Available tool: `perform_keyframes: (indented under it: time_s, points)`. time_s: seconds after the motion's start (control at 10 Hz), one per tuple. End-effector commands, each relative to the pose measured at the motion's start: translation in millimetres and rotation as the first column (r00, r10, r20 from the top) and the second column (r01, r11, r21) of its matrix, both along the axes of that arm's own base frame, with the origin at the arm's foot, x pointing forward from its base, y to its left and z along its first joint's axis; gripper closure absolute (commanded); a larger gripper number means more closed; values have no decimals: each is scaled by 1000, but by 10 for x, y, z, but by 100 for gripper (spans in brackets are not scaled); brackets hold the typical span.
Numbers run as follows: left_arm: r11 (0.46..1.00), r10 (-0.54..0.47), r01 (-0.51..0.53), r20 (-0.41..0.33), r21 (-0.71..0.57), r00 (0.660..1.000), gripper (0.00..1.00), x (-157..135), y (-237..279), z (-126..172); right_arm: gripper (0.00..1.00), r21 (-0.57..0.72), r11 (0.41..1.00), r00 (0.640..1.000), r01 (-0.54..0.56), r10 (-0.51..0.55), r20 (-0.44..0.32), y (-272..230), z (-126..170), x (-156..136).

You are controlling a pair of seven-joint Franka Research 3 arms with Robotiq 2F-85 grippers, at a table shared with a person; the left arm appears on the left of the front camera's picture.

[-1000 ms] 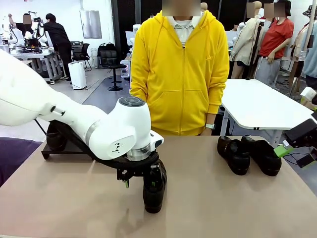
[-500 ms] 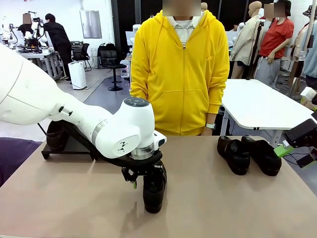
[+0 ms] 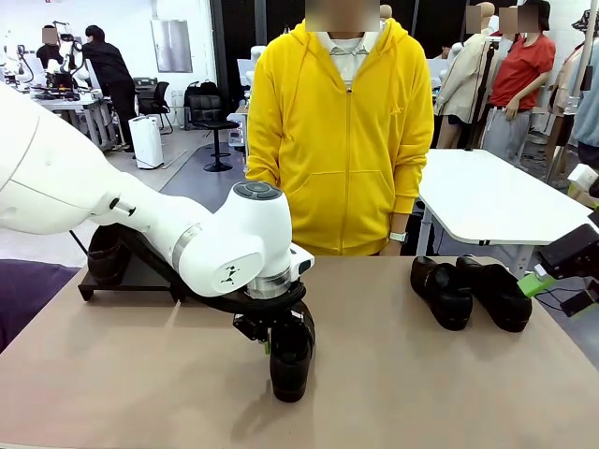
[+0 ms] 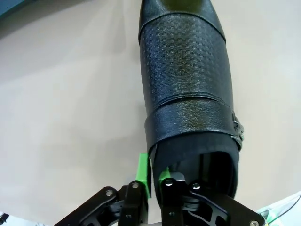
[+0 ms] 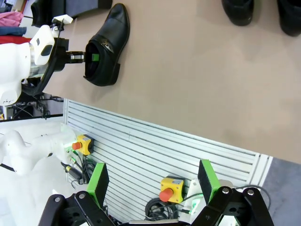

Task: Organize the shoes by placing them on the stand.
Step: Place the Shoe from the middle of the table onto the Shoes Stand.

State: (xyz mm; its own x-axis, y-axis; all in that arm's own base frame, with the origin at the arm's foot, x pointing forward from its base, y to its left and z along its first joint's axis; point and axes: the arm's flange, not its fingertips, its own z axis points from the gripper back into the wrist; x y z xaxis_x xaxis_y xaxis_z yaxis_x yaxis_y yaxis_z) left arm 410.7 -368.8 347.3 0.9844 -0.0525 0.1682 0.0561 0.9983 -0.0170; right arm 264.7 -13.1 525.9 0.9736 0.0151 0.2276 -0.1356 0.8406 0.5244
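A black loafer (image 3: 291,360) stands mid-table, toe away from me. My left gripper (image 3: 268,342) is down at its heel opening. In the left wrist view the two green pads (image 4: 142,173) pinch the shoe's (image 4: 188,94) side rim, one inside and one outside, so the left gripper (image 4: 153,175) is shut on it. Two more shoes (image 3: 442,292) (image 3: 496,294) lie side by side at the right. Another shoe (image 3: 105,258) rests on the low black stand (image 3: 140,281) at the far left. My right gripper (image 5: 153,179) hangs open beyond the table's right edge, holding nothing.
A person in a yellow hoodie (image 3: 342,131) stands at the far side of the table, hands low. The tan tabletop (image 3: 393,383) has open room between the middle shoe and the right pair. A white table (image 3: 496,196) stands behind on the right.
My left gripper's jaws, wide open a second ago, have come together on the middle shoe's rim. The shoe has stayed in place. The right arm has not moved.
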Motion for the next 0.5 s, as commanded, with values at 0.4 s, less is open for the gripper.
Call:
perform_keyframes:
  time_s: [0.4]
  points:
    - [994,-102,106,116,-28,988,100,-345,110,731,0,25,999,1000,-22,22,7,3,39,21]
